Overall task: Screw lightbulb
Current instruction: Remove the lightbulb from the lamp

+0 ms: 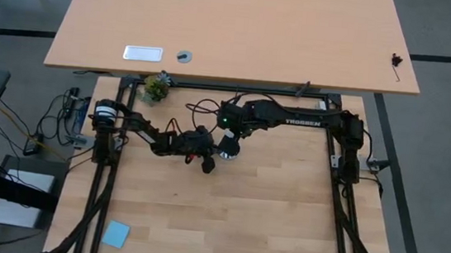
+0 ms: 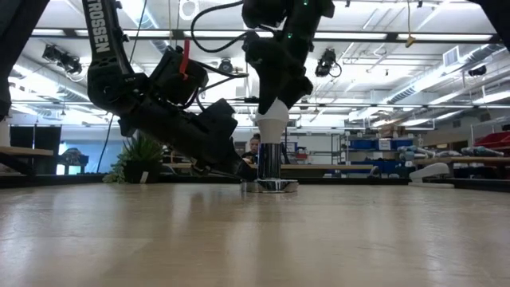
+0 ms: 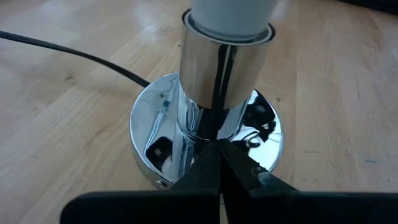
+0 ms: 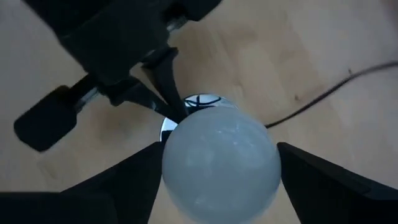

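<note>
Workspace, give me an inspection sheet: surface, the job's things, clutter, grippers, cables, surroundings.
Surface: light wooden table inside a black frame.
Job's things: lightbulb stands upright in the chrome socket, whose round base sits flat on the table.
Clutter: blue note near the front left corner; small potted plant at the back edge.
Grippers: left gripper shut, tips against the socket's stem just above the base; right gripper above the bulb, a finger on either side of it, contact not clear.
Cables: black cord runs from the socket base across the table.
Surroundings: second wooden table behind; shelving and benches across the room.
</note>
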`<control>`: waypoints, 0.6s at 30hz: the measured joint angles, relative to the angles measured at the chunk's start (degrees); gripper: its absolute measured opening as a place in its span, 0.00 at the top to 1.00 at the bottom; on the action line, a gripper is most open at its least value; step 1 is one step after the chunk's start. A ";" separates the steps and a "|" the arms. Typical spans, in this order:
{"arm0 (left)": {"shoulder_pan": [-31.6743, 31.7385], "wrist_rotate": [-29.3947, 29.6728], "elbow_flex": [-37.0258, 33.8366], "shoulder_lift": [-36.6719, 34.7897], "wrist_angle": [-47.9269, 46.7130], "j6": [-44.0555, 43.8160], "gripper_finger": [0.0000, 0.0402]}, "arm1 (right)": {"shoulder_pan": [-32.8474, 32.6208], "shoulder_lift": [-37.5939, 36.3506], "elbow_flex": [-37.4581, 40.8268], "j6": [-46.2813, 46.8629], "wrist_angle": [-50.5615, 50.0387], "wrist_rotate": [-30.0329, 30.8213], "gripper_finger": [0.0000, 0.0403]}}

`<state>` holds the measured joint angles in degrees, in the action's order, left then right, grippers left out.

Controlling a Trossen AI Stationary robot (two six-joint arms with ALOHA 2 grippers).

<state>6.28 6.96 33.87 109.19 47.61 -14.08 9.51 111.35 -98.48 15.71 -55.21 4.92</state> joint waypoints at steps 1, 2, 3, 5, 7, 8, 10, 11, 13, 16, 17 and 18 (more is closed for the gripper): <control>-0.03 -0.09 0.00 0.00 0.01 0.02 0.99 | 0.23 0.00 0.00 -1.51 0.09 -0.52 0.23; -0.07 -0.14 0.00 0.00 0.03 0.04 0.99 | 0.46 -0.01 -0.01 -3.44 0.08 -1.27 0.25; -0.07 -0.22 0.00 0.00 0.01 0.06 0.99 | 0.74 -0.02 -0.03 -5.87 -0.10 -2.13 0.27; -0.07 -0.23 0.00 0.00 0.03 0.17 0.99 | 1.32 -0.03 -0.11 -12.15 -0.49 -4.17 0.29; -0.07 -0.22 0.00 0.00 0.03 0.21 0.99 | 1.82 -0.09 -0.11 -19.94 -0.85 -6.01 0.30; -0.07 -0.22 0.00 0.00 0.03 0.23 0.99 | 1.97 -0.09 -0.11 -23.65 -0.84 -6.56 0.30; -0.07 -0.24 0.00 0.00 0.03 0.28 0.99 | 2.18 -0.09 -0.11 -30.58 -0.56 -7.12 0.29; -0.07 -0.24 0.00 0.00 0.03 0.30 0.99 | 2.26 -0.09 -0.11 -33.68 -0.36 -7.36 0.29; -0.07 -0.23 0.00 0.00 0.03 0.32 0.99 | 2.24 -0.09 -0.09 -40.27 -0.28 -7.65 0.27; -0.07 -0.22 0.00 0.00 0.01 0.32 0.99 | 1.77 -0.09 -0.04 -45.77 0.19 -7.42 0.25; -0.07 -0.22 0.00 0.00 0.03 0.32 0.99 | 1.59 -0.09 -0.04 -45.92 0.43 -7.00 0.24; -0.07 -0.23 0.00 0.00 0.03 0.33 0.99 | 1.34 -0.09 -0.04 -45.72 0.53 -6.20 0.23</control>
<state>6.22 6.73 33.87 109.19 47.63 -13.75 10.85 111.26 -98.52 -30.01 -54.68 -1.29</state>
